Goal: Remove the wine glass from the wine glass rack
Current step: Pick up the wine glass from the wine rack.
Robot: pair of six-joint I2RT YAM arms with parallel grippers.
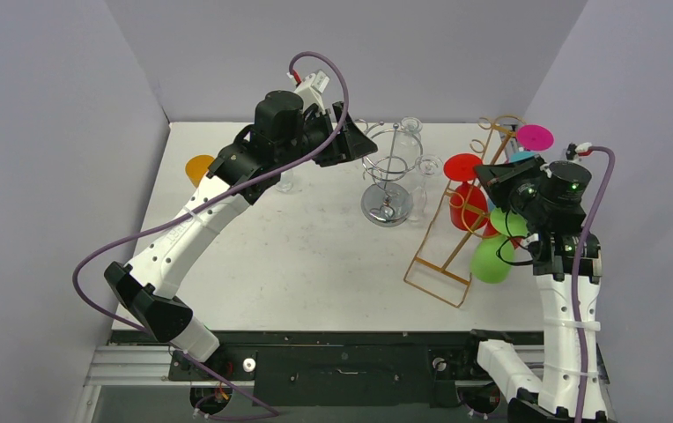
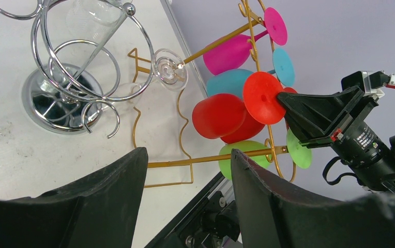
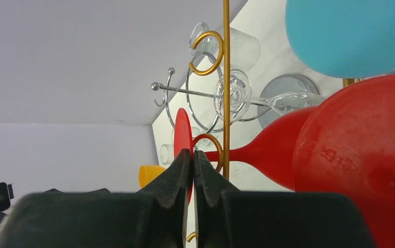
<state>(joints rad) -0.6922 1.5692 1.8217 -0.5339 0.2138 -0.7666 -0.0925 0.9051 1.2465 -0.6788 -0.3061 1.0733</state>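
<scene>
Red wine glass (image 1: 469, 205) hangs on the gold rack (image 2: 185, 161) at three o'clock. The right gripper (image 1: 484, 174) pinches its foot; the left gripper (image 1: 368, 145) is half-spread and empty.

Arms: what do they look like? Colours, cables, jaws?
Both alike: left arm and right arm have white links, black joints and black wrists. A purple cable loops along each, ending in a white plug. The jaws are black, broad and tapering to thin tips.

Gold rack (image 2: 185, 161) and blue glass (image 2: 231, 82) crowd closely around the red glass (image 2: 218, 114).
</scene>
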